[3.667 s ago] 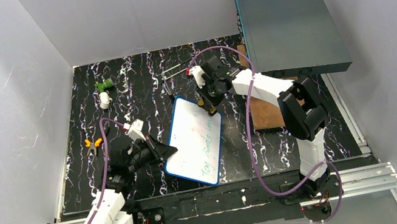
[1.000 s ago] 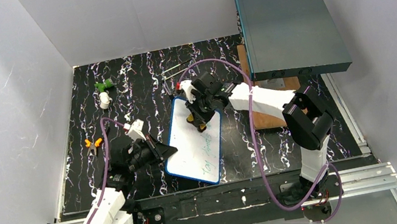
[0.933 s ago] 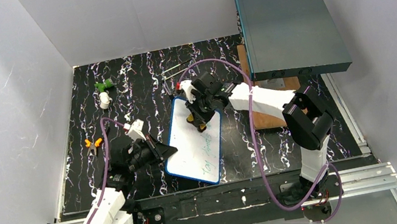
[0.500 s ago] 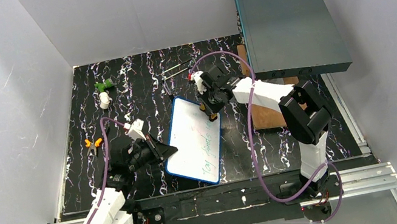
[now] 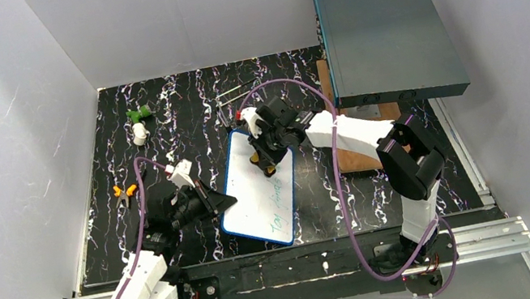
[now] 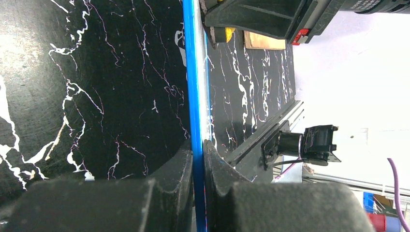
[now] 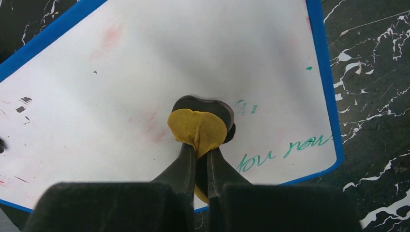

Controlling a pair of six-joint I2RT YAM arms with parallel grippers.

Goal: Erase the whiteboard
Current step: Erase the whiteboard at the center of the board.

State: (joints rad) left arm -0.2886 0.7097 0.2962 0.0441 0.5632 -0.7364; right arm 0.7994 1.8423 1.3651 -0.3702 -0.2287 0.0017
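The whiteboard [image 5: 252, 199], white with a blue frame, lies slanted on the black marbled table. Green writing [image 5: 280, 200] remains along its lower right side, with faint red smudges [image 7: 153, 126] elsewhere. My left gripper [image 5: 230, 201] is shut on the board's left edge; in the left wrist view the blue frame [image 6: 195, 87] runs straight between the fingers of that gripper [image 6: 197, 151]. My right gripper [image 5: 265, 164] is shut on a yellow cloth [image 7: 199, 126] wrapped over a dark pad, pressed onto the board's upper half [image 7: 159, 58] just above the green words [image 7: 285, 151].
A large grey-teal box [image 5: 384, 26] stands at the back right over a brown wooden board [image 5: 357, 154]. A green and white object [image 5: 139, 123] and a small orange item [image 5: 123, 191] lie at the left. A thin metal rod [image 5: 235, 94] lies behind the whiteboard.
The right gripper with the cloth slid from the board's upper right corner down and left onto the white surface. Green writing on the upper part has gone. The left gripper held still.
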